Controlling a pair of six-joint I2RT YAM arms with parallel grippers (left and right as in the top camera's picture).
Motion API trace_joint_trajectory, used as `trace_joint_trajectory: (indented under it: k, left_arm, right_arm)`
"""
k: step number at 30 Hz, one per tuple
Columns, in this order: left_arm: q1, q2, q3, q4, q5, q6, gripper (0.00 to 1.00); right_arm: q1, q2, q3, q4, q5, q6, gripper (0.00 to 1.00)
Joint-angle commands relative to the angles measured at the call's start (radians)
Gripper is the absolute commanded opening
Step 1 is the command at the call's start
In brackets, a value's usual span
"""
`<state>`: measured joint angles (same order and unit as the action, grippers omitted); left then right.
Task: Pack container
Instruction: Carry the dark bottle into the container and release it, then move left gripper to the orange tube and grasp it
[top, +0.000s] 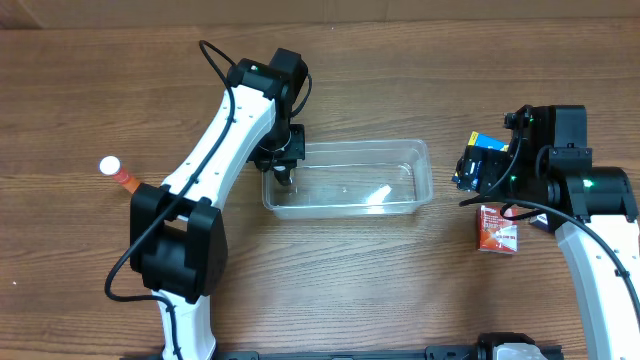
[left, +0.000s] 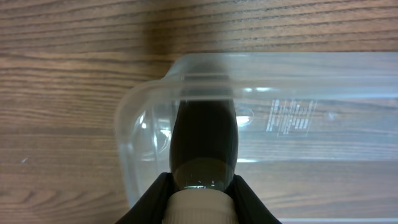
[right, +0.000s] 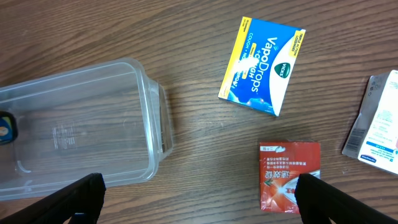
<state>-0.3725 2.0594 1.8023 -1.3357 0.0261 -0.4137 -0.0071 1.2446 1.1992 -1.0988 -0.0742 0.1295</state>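
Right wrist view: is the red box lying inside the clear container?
No, the red box lies on the wooden table, outside the container and apart from it.

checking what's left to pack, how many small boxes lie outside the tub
3: a yellow-blue VapoDrops box, a red box below it, a white box cut off at the right edge. Others may be hidden.

The yellow and blue box (right: 261, 65) reads "VapoDrops" in large white letters. Print also stands on the red box (right: 290, 176), the white packet (right: 376, 124) and the wall of the container (right: 62, 134), all too small to read.
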Motion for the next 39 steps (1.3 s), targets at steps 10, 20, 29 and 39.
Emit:
trace_joint_trajectory:
  k: [10,20,29,39]
  left_arm:
    - [-0.002,0.08,-0.001,0.008,-0.003,0.026,0.09]
    - [-0.002,0.065,0.011,0.002,0.001,0.078,0.45]
    - [-0.002,-0.041,0.253,-0.14,0.016,0.099,0.64]
    - [0.19,-0.286,0.396,-0.296,-0.161,0.044,1.0]
  right_arm:
    - [-0.006,-0.009,0.033,0.008,0.005,-0.005,1.0]
    - [-0.006,-0.009,0.033,0.008,0.005,-0.005,1.0]
    - [-0.006,-0.009,0.033,0.008,0.005,-0.005,1.0]
    - [-0.006,-0.009,0.033,0.01,0.005,-0.005,1.0]
